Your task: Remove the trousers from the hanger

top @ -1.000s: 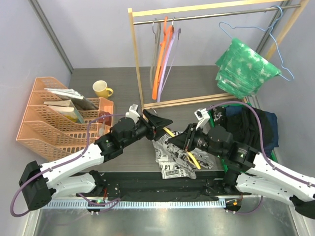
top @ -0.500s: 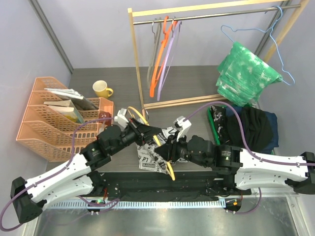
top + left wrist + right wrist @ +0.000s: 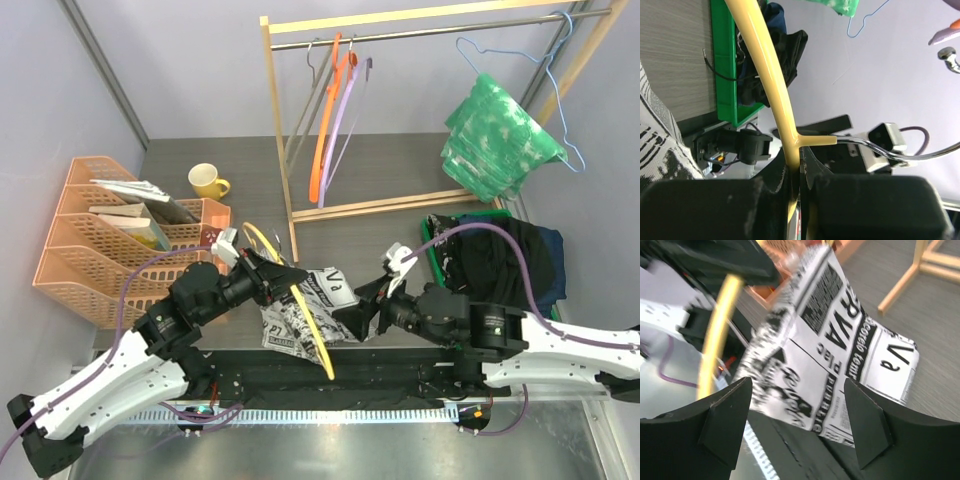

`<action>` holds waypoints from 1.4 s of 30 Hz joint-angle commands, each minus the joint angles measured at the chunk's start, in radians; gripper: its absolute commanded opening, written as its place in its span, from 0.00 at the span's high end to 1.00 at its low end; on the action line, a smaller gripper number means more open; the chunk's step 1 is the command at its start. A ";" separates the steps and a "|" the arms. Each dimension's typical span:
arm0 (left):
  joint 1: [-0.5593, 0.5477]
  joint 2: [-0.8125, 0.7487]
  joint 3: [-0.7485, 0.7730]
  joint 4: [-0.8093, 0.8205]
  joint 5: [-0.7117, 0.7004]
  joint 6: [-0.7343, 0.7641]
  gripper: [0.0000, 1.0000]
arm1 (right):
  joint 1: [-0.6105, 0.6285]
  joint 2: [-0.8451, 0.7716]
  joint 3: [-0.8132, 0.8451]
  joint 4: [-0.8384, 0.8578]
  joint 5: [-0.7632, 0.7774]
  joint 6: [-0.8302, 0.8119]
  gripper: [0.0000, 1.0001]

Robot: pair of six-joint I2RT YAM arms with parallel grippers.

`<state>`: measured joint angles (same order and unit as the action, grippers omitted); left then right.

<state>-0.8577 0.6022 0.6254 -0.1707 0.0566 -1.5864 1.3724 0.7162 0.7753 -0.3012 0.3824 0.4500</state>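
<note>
The white newspaper-print trousers (image 3: 300, 312) hang from a yellow hanger above the table's near edge between my two arms. The hanger (image 3: 312, 335) slants across them. My left gripper (image 3: 283, 275) is shut on the hanger's neck (image 3: 790, 145) beside its metal hook. My right gripper (image 3: 350, 315) stands open just right of the trousers (image 3: 840, 340), nothing between its fingers (image 3: 725, 420). Green-and-white trousers (image 3: 495, 135) hang on a blue wire hanger on the rail. Dark trousers (image 3: 500, 255) are piled in the green bin (image 3: 725, 65).
A wooden clothes rack (image 3: 283, 150) stands at the back with orange, purple and grey hangers (image 3: 335, 110) on its rail. Orange file trays (image 3: 110, 265) with books and a yellow mug (image 3: 208, 181) sit on the left.
My left gripper closed on the yellow hanger and pulled it left. My right gripper opened and let go of the newspaper-print trousers.
</note>
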 commanded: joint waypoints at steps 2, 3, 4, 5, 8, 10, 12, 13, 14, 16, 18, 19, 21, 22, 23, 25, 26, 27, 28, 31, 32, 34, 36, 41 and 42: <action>0.002 -0.073 0.123 -0.007 0.051 0.006 0.99 | 0.013 0.058 -0.134 0.129 -0.022 -0.085 0.19; 0.002 -0.084 0.132 -0.021 0.045 0.011 1.00 | 0.017 0.054 -0.157 0.195 -0.037 -0.115 0.18; 0.003 -0.088 0.154 -0.050 0.046 0.017 1.00 | 0.020 0.037 -0.177 0.217 -0.052 -0.129 0.18; 0.003 -0.099 0.167 -0.068 0.048 0.028 1.00 | 0.022 0.028 -0.211 0.230 -0.060 -0.141 0.16; 0.002 -0.114 0.200 -0.128 0.048 0.036 0.99 | 0.025 -0.029 -0.267 0.283 -0.099 -0.198 0.14; 0.002 -0.133 0.206 -0.141 0.034 0.029 1.00 | 0.024 -0.064 -0.297 0.297 -0.140 -0.238 0.13; 0.002 -0.147 0.211 -0.142 0.026 0.020 1.00 | 0.025 -0.106 -0.340 0.370 -0.233 -0.258 0.11; 0.002 -0.150 0.212 -0.147 0.020 0.016 1.00 | 0.027 -0.113 -0.352 0.393 -0.261 -0.269 0.10; 0.002 -0.150 0.215 -0.147 0.022 0.011 1.00 | 0.030 -0.122 -0.378 0.422 -0.313 -0.284 0.09; 0.002 -0.150 0.224 -0.148 0.017 0.003 1.00 | 0.037 -0.109 -0.396 0.505 -0.339 -0.300 0.08; 0.003 -0.147 0.241 -0.148 0.017 0.003 1.00 | 0.062 -0.049 -0.401 0.580 -0.343 -0.326 0.07; 0.002 -0.144 0.249 -0.150 0.017 0.005 1.00 | 0.071 -0.023 -0.398 0.608 -0.340 -0.336 0.07; 0.003 -0.139 0.261 -0.148 0.022 0.006 1.00 | 0.106 0.072 -0.381 0.675 -0.283 -0.379 0.07; 0.002 -0.136 0.275 -0.150 0.025 0.008 0.99 | 0.116 0.101 -0.375 0.697 -0.268 -0.398 0.07; 0.003 -0.131 0.281 -0.154 0.028 0.011 1.00 | 0.128 0.135 -0.360 0.717 -0.240 -0.414 0.07; 0.002 -0.131 0.292 -0.161 0.029 0.013 1.00 | 0.142 0.213 -0.349 0.784 -0.119 -0.444 0.05; 0.003 -0.136 0.293 -0.165 0.029 0.013 1.00 | 0.142 0.235 -0.335 0.809 -0.096 -0.444 0.05; 0.002 -0.137 0.293 -0.170 0.025 0.011 1.00 | 0.143 0.253 -0.326 0.817 -0.071 -0.474 0.05; 0.003 -0.142 0.292 -0.173 0.026 0.009 1.00 | 0.143 0.281 -0.320 0.826 -0.010 -0.484 0.05; 0.003 -0.162 0.283 -0.181 0.022 -0.003 1.00 | 0.142 0.305 -0.311 0.884 0.015 -0.504 0.05; 0.003 -0.166 0.278 -0.181 0.020 -0.004 1.00 | 0.143 0.308 -0.315 0.936 0.013 -0.505 0.05; 0.003 -0.179 0.278 -0.187 0.012 -0.007 1.00 | 0.142 0.319 -0.317 0.976 -0.007 -0.514 0.05; 0.002 -0.182 0.277 -0.185 0.009 -0.009 1.00 | 0.143 0.353 -0.301 1.019 -0.034 -0.522 0.05; 0.003 -0.179 0.277 -0.184 0.011 -0.009 1.00 | 0.146 0.445 -0.245 1.039 -0.120 -0.536 0.05; 0.002 -0.177 0.281 -0.187 0.012 -0.009 1.00 | 0.151 0.448 -0.243 1.044 -0.126 -0.533 0.05</action>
<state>-0.8570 0.4362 0.8520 -0.4866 0.0681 -1.5810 1.5120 1.1378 0.4744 0.6151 0.2943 -0.0628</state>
